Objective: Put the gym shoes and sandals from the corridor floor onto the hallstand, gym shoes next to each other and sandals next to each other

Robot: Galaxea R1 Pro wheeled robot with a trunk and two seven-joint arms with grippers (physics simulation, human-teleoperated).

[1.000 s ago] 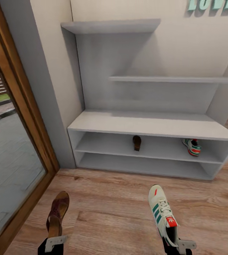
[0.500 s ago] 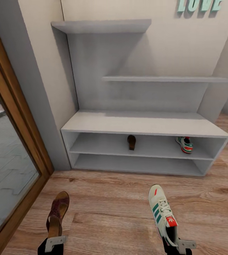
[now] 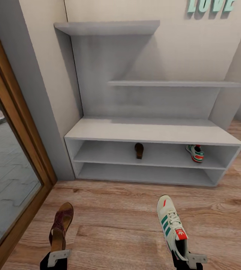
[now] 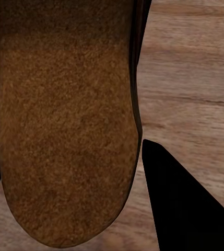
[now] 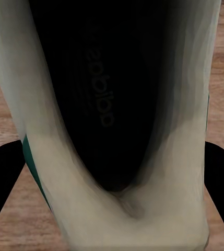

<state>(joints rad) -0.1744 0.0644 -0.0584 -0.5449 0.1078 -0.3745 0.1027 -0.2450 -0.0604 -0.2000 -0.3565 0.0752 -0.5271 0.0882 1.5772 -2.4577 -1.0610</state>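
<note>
Far left of the frame: a wood-framed glass door [image 3: 19, 150]; paving shows beyond it.

Lower left: the left gripper [image 3: 56, 256] is clamped on the heel end of a brown sandal [image 3: 61, 225]; the toe points toward the rack; the sandal hangs above the corridor floor [image 3: 120, 225]. In the left wrist view the suede-like footbed [image 4: 65, 120] runs between the two dark fingers, one finger [image 4: 185, 209] lying beside its edge (contact on the far side cannot be made out).

Centre: the hallstand [image 3: 150, 131] stands against the wall, teal letters [image 3: 210, 5] at the upper right; its upper open shelf carries the second sandal [image 3: 139, 150] near mid-span.

Lower right: the right gripper [image 3: 187, 258] is closed on the heel of a white gym shoe [image 3: 172, 225], toe forward, also off the floor; the right wrist view looks down into the dark shoe opening, with a finger [image 5: 2, 178] at each side of the heel collar.

Right end of the same upper shelf: the second gym shoe [image 3: 195, 153], well apart from the shelved sandal.

Handling, by judgement: both items are probably light; the sandal sole should be fairly stiff, while its woven straps would yield, so a grip at the heel edge of the sole looks sound; the trainer's padded heel collar is soft and may deform, and a long toe overhang could let it pivot (hold firmly, move smoothly). Each carried item should land beside its shelved partner.
</note>
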